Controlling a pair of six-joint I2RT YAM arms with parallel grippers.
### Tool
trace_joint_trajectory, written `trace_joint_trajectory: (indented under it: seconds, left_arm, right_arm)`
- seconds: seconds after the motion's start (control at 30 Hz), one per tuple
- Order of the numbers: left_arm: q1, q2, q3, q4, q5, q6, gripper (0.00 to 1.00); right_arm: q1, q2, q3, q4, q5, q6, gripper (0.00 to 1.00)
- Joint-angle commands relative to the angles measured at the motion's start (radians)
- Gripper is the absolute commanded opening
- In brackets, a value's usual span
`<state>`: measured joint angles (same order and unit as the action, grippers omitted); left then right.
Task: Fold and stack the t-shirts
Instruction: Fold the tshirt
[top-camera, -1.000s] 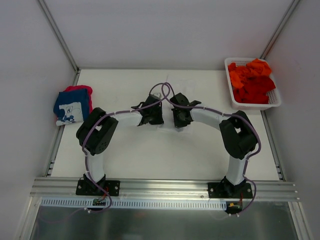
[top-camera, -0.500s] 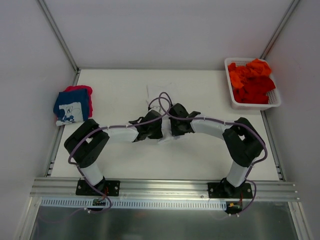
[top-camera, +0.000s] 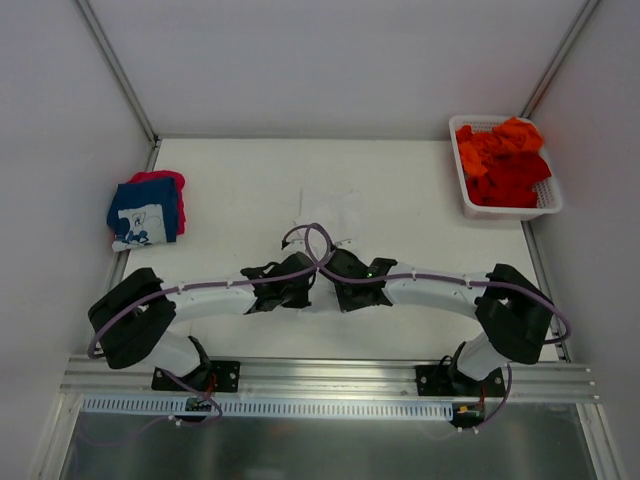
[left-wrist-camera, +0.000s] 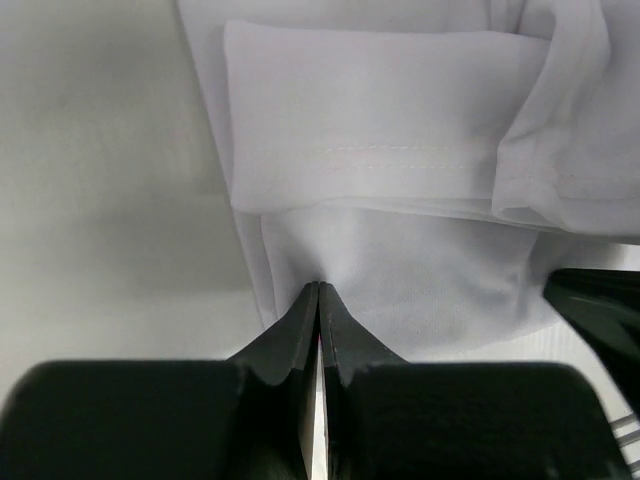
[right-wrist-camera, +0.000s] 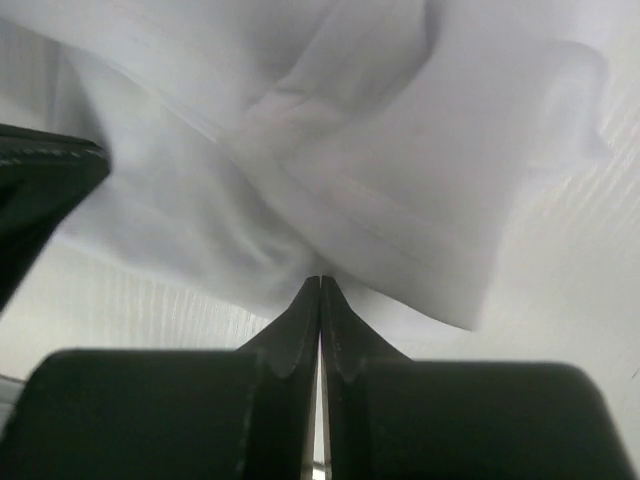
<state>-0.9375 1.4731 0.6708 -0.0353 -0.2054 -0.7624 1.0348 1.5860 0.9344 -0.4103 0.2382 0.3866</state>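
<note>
the white t-shirt (left-wrist-camera: 380, 150) lies mid-frame on the worktop (top-camera: 220, 180), and i hold its near edge with the left hand (left-wrist-camera: 318, 290) and right hand (right-wrist-camera: 320, 285) each pinched tight on cloth, side by side, i judge to drag it flat for folding.

White table (top-camera: 230, 190), pale grey walls (top-camera: 330, 60), aluminium rail (top-camera: 330, 375), perhaps glass panel (top-camera: 330, 450) below

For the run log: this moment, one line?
left end effector: shut on white t-shirt | right end effector: same | basket: red and orange t-shirts
</note>
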Motion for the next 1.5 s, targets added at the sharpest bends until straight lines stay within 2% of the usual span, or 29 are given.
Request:
trace_joint_trajectory:
  seconds: [0.0,0.1,0.3,0.63,0.7,0.77,0.8,0.83,0.87,0.9,0.97,1.3,1.47]
  left_arm:
    - [-0.023,-0.095,-0.034,-0.156,-0.069,-0.041,0.00]
    - [-0.029,-0.187,-0.051,-0.196,-0.080,-0.052,0.00]
    - [-0.038,-0.266,-0.042,-0.232,-0.095,-0.055,0.00]
    - [-0.066,-0.217,0.030,-0.242,-0.106,-0.057,0.00]
    - [-0.072,-0.195,0.035,-0.241,-0.108,-0.061,0.00]
    - [-0.075,-0.180,0.036,-0.239,-0.112,-0.067,0.00]
    - [-0.075,-0.169,0.036,-0.239,-0.114,-0.068,0.00]
    - [-0.076,-0.166,0.036,-0.236,-0.117,-0.071,0.00]
    - [-0.078,-0.162,0.038,-0.233,-0.117,-0.072,0.00]
    - [-0.080,-0.151,0.039,-0.230,-0.115,-0.072,0.00]
    - [-0.080,-0.139,0.045,-0.227,-0.115,-0.075,0.00]
    - [-0.092,-0.089,0.061,-0.206,-0.106,-0.084,0.00]
    - [-0.095,-0.073,0.058,-0.199,-0.103,-0.089,0.00]
  right_arm:
    - [0.044,-0.079,-0.019,-0.114,0.081,0.064,0.00]
    - [0.060,-0.110,-0.043,-0.136,0.101,0.078,0.00]
    - [0.073,-0.127,-0.048,-0.131,0.138,0.080,0.00]
    - [0.076,-0.104,0.010,-0.133,0.171,0.057,0.00]
    - [0.076,-0.101,0.017,-0.136,0.174,0.054,0.09]
    - [0.076,-0.101,0.020,-0.134,0.177,0.055,0.24]
    - [0.076,-0.104,0.023,-0.136,0.176,0.055,0.27]
    - [0.076,-0.107,0.024,-0.136,0.171,0.054,0.38]
    - [0.076,-0.116,0.027,-0.137,0.173,0.052,0.66]
    - [0.076,-0.121,0.035,-0.140,0.179,0.051,0.77]
    - [0.076,-0.129,0.040,-0.143,0.190,0.046,0.91]
    - [0.074,-0.086,0.069,-0.140,0.225,0.034,0.92]
    - [0.073,-0.074,0.104,-0.140,0.243,0.020,0.88]
